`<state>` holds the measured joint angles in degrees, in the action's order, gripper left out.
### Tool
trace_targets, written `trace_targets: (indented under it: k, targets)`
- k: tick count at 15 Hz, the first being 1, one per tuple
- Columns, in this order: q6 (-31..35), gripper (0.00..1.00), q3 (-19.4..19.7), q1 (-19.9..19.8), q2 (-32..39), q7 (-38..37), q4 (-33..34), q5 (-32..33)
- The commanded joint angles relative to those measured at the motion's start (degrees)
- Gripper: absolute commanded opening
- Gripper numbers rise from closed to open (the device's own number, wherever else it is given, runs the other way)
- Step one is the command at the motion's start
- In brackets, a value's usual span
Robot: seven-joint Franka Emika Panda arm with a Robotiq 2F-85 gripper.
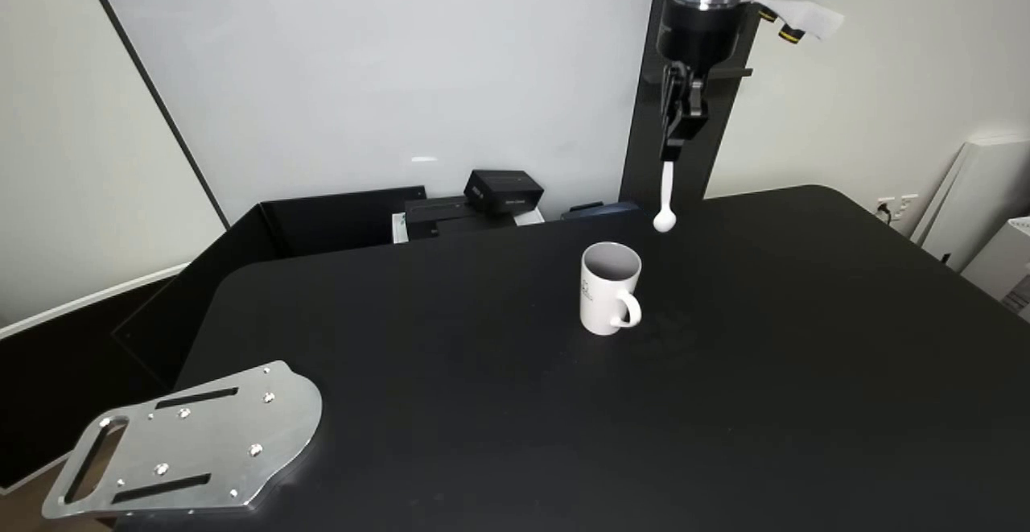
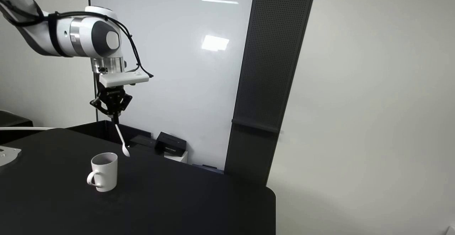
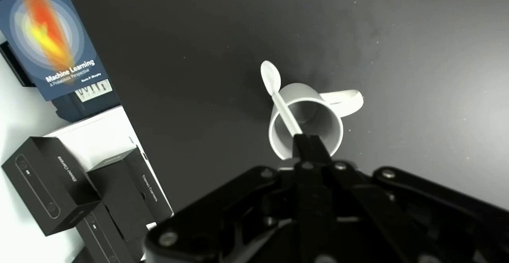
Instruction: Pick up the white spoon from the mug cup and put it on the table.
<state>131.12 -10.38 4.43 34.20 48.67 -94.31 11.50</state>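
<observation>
Widest is the matte black surface (image 1: 483,419), and over it hangs the white arm (image 2: 84,32). Taking the mug (image 1: 605,294) as the middle of the dial in an exterior view, I find a grey slotted metal plate (image 1: 193,443) toward eight o'clock, one end poking past the surface's edge. Beyond the far edge, between ten and eleven, a black box (image 1: 504,191) rests among other dark ones; in the wrist view I can read "Stereo Camera" on such boxes, and their closed faces hide what they hold. There too, toward ten o'clock, lies a blue "Machine Learning" book (image 3: 55,40).

The mug stands upright on the surface. Looking down into it in the wrist view, I see plain grey wall, part of the inside masked by the jaws; its handle (image 3: 350,100) points to two o'clock.

The jaws point downward, pinched together on the upper end of the smallest thing, the white spoon (image 1: 666,194). It hangs in the air over the surface, out of the mug and toward one o'clock from it; in an exterior view its bowl (image 2: 125,151) leans to five o'clock.
</observation>
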Motion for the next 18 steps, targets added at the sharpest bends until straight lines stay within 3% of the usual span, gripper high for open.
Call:
trace_targets:
  k: [1, 10, 14, 18]
  targets:
    - [6.9, 0.00, 1.1, -1.1, -2.3, 2.0, -7.4, 1.8]
    - [49.9, 0.00, 3.6, -4.3, -0.7, 4.1, -26.4, 10.9]
    - [61.0, 0.00, 5.6, -4.1, 1.3, 3.6, -31.5, 14.3]
    - [66.1, 0.00, 9.1, -2.8, 3.8, 3.5, -33.2, 15.9]
